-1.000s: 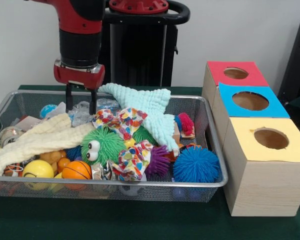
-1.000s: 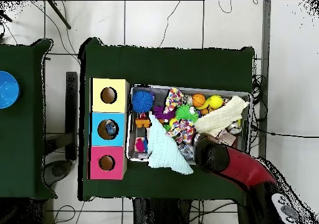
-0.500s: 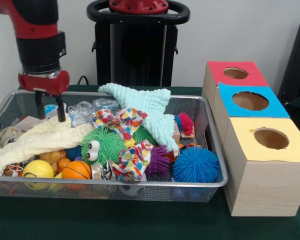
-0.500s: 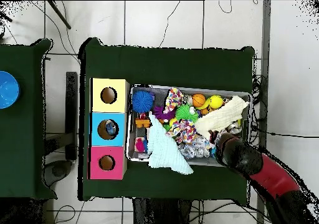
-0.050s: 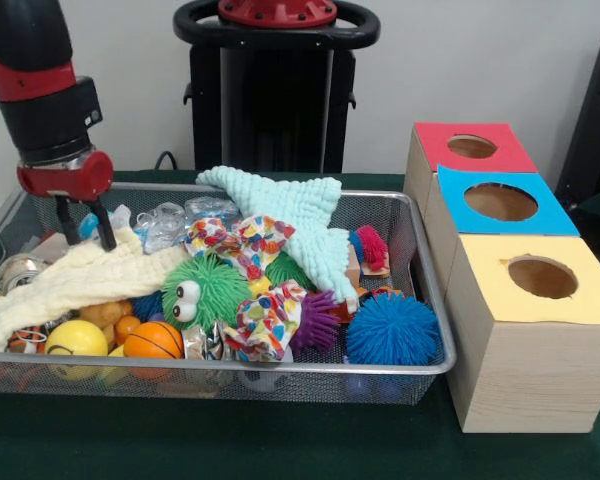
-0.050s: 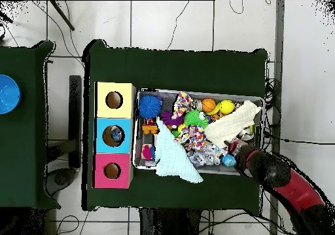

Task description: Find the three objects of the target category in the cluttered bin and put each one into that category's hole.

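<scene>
One cream cloth [image 5: 75,280] lies lengthwise along the bin [image 5: 432,330]; the hand [image 5: 83,232], fingers apart, hovers above.

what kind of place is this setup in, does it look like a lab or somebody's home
Most likely a robotics lab, not a home. A red robot arm's end effector hangs over a wire mesh bin of toys, beside three sorting boxes with holes, and loose cables run across the tiled floor.

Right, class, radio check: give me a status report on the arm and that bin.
Gripper open, empty, low over bin's corner. Fingertips by cream cloth. Toys heaped in bin; three box holes unobstructed, blue box holding something.
</scene>
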Controlling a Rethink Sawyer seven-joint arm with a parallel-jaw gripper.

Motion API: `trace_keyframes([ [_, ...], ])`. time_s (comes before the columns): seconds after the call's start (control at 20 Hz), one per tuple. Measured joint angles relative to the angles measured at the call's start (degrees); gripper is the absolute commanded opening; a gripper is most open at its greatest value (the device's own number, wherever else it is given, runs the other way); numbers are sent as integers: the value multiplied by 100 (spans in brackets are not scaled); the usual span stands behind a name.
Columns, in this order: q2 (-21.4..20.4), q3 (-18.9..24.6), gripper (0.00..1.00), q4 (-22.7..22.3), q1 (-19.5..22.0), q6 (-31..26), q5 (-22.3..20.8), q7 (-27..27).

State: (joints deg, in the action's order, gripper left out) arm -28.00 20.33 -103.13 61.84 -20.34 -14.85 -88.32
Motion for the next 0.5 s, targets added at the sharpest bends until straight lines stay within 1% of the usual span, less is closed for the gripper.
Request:
trace_keyframes([
  [0.15, 61, 197, 100, 87, 149, -246, -92, 0],
  [0.3, 187, 515, 100, 196, 371, -594, -182, 0],
  [0.5, 323, 793, 100, 264, 544, -786, -221, 1],
])
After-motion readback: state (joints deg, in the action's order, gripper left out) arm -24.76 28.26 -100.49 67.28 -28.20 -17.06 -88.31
